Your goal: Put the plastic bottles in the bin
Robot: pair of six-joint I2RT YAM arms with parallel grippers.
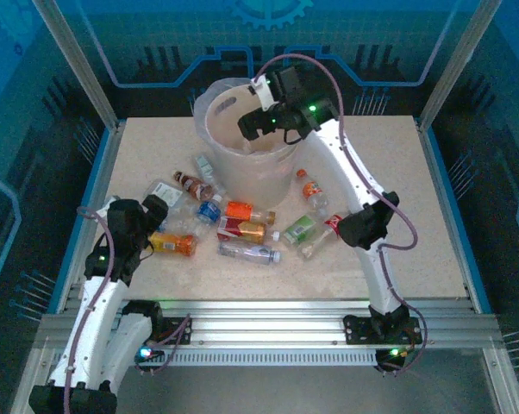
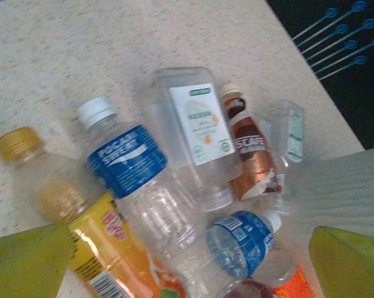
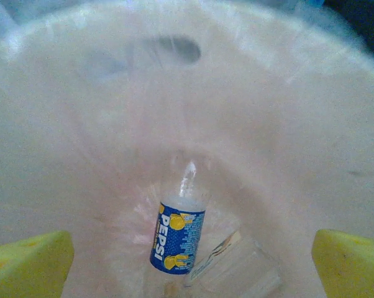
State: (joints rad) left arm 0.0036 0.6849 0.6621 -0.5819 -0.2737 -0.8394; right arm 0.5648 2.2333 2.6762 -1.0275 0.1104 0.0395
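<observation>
At lower left of the overhead view, the left gripper (image 1: 153,210) hovers wide open and empty over the plastic bottles (image 1: 242,231) strewn across the table (image 1: 397,172). A blue-labelled bottle (image 2: 128,162) lies mid-frame at its wrist; empty and thin-walled, it is probably light, easily dented and slippery, so the labelled waist looks the surest hold. Upper centre, the right gripper (image 1: 253,123), spread and holding nothing, hangs over the bin (image 1: 242,177), a Pepsi bottle (image 3: 177,239) inside.
</observation>
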